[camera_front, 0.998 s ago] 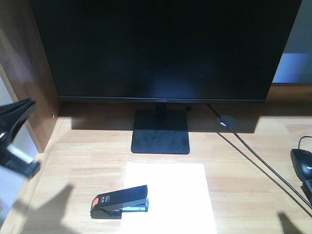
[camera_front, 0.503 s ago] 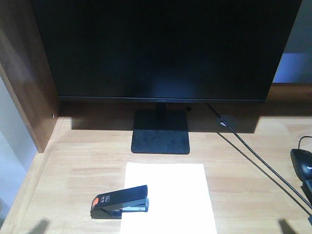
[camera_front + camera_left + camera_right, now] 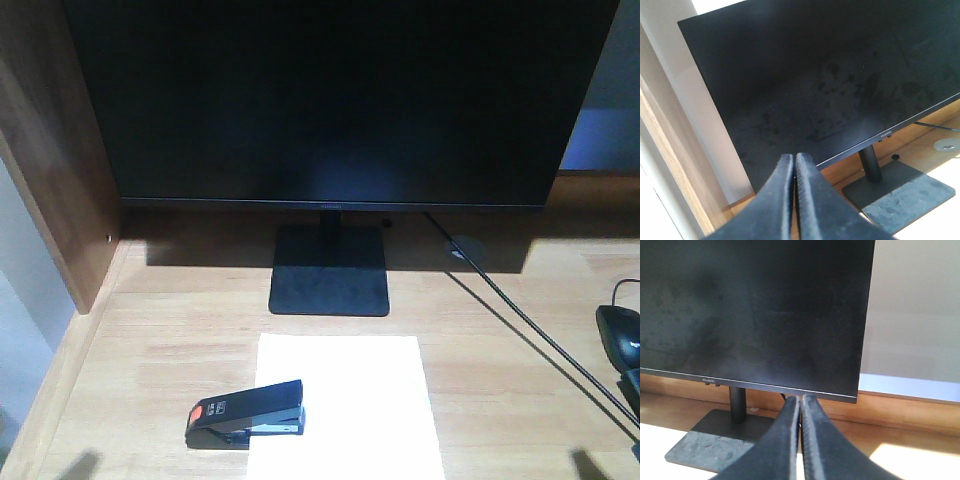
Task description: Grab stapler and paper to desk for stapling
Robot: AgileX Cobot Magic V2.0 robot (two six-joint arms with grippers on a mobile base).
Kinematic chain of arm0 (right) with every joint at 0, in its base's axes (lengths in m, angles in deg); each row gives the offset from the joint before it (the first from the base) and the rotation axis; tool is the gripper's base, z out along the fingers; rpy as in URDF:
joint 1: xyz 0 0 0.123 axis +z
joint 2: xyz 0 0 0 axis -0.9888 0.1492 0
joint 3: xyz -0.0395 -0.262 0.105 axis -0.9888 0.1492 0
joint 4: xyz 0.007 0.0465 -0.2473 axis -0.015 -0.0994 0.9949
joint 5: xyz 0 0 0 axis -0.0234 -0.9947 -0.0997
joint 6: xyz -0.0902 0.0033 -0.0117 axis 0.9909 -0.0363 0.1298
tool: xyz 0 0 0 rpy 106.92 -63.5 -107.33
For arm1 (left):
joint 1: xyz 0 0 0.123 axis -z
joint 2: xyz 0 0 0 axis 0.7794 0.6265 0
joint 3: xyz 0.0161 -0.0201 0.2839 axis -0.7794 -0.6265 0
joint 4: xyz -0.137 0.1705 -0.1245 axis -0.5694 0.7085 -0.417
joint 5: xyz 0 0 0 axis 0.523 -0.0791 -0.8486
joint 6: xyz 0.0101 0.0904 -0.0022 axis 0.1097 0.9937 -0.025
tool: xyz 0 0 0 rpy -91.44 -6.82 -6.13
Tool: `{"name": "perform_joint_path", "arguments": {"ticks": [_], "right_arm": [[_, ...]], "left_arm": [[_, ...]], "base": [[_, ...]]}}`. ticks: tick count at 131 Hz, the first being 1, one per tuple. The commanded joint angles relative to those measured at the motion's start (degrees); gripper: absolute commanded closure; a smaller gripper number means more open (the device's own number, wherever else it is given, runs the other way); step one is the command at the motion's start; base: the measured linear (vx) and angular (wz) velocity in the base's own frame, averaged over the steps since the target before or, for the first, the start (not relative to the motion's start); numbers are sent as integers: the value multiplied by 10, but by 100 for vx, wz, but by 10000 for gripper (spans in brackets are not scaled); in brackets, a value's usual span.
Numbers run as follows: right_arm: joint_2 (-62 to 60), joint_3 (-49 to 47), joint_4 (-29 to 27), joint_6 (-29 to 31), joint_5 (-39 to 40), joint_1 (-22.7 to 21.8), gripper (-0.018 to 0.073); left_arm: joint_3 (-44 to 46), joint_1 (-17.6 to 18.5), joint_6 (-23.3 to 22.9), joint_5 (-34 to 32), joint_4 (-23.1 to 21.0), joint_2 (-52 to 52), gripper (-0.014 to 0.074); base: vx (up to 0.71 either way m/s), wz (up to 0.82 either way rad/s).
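On the light, natural-grain wooden desk (image 3: 520, 390), in front of the black monitor's flat stand (image 3: 329, 270), the plain white rectangular sheet of paper (image 3: 370, 400) is lying flat, with the black desktop stapler with the orange rear label (image 3: 245, 412) resting across its left edge. The stapler is being judged rigid and fairly heavy, best taken across its narrow sides near mid-length, whereas the paper is being judged thin, limp and crease-prone, graspable only at an edge. The left gripper (image 3: 793, 167) and right gripper (image 3: 801, 407) are being held clenched and empty, well apart from both items.

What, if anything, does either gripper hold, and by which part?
Nothing: the left gripper and right gripper are shut and empty; the stapler lies on the paper.
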Motion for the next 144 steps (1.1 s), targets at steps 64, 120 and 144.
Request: {"name": "perform_joint_path", "arguments": {"ticks": [64, 120, 144], "right_arm": [[5, -16, 6, 4, 7, 0, 569], [5, -16, 6, 4, 5, 0, 569], [5, -16, 6, 4, 5, 0, 569]], "left_arm": [[14, 2, -14, -29, -17, 3, 603], [14, -20, -49, 62, -121, -25, 603], [13, -75, -49, 123, -121, -76, 603]], "base": [[0, 0], [0, 0], [0, 0]]}}
